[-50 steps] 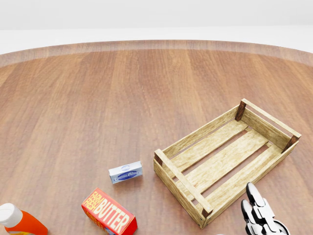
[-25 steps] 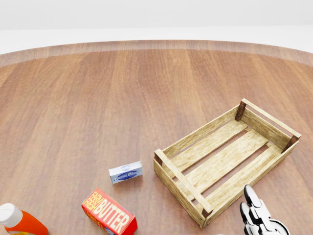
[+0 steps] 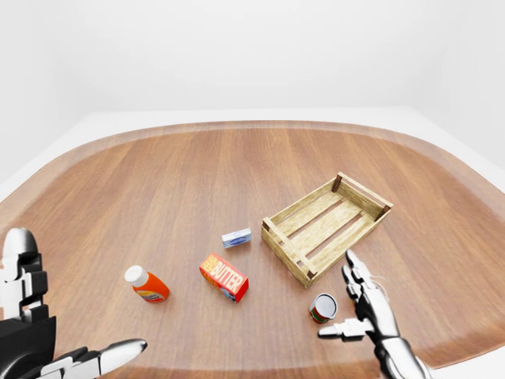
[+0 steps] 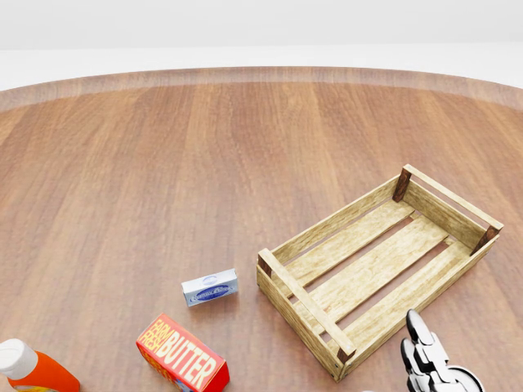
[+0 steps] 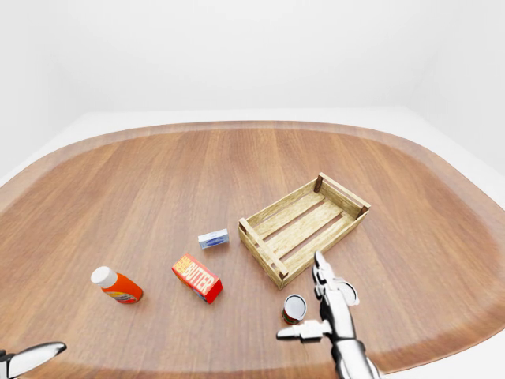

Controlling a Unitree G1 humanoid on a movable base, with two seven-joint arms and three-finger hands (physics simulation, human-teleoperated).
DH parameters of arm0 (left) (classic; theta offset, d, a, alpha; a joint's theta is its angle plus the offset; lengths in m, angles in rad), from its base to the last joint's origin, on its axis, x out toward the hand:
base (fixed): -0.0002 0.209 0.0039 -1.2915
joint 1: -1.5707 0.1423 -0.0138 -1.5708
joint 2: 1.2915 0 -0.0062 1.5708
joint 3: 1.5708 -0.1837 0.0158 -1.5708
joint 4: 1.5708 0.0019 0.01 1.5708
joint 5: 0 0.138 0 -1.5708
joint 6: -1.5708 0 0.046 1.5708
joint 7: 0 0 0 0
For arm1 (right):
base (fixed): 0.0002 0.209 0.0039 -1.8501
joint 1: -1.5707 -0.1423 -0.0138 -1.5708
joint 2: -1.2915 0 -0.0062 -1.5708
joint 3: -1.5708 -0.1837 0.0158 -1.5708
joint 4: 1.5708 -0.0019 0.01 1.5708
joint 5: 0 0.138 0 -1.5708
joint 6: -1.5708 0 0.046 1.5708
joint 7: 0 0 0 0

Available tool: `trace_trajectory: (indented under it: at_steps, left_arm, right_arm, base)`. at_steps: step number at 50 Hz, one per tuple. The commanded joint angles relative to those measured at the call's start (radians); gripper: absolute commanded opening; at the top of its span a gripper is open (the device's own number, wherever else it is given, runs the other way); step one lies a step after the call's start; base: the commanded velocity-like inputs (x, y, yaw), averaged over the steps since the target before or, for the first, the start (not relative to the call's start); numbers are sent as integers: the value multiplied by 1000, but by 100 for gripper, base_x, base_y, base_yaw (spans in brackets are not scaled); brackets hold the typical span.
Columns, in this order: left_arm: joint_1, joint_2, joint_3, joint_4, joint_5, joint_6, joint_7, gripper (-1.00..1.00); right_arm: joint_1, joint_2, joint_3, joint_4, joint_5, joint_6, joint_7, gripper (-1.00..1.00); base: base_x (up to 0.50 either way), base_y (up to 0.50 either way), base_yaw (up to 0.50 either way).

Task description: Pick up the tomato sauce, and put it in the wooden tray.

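Observation:
The tomato sauce (image 3: 323, 308) is a small can with a red label and a grey lid, standing upright on the wooden table just below the near corner of the wooden tray (image 3: 288, 257). The slatted tray holds nothing and lies askew at centre right; the head view shows the tray (image 4: 294, 314) but not the can. My right hand (image 3: 346, 300) stands open just right of the can, fingers up and thumb reaching left below it, apart from it. At the bottom left of the left-eye view my left hand (image 3: 55, 347) is open and holds nothing.
A red butter box (image 3: 224, 278), an orange bottle with a white cap (image 3: 147, 285) and a small blue-and-white box (image 3: 236, 237) lie left of the tray. The table's rounded edge (image 3: 442, 355) runs close below my right hand.
In the head view my right hand's fingertips have sunk slightly toward the bottom edge. Nothing else has moved.

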Motion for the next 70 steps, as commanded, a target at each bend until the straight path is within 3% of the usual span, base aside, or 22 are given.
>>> trace_trajectory:
  at_steps: [1,70]
  left_arm:
    - [6,2,-3,0,-3,0,4,100]
    - [7,0,4,0,-9,0,1,100]
  right_arm:
    - [-8,-8,6,30,-8,0,-15,100]
    - [-46,-41,18,185,-40,0,-68,100]
  base:
    - [0,0,0]
    - [0,0,0]
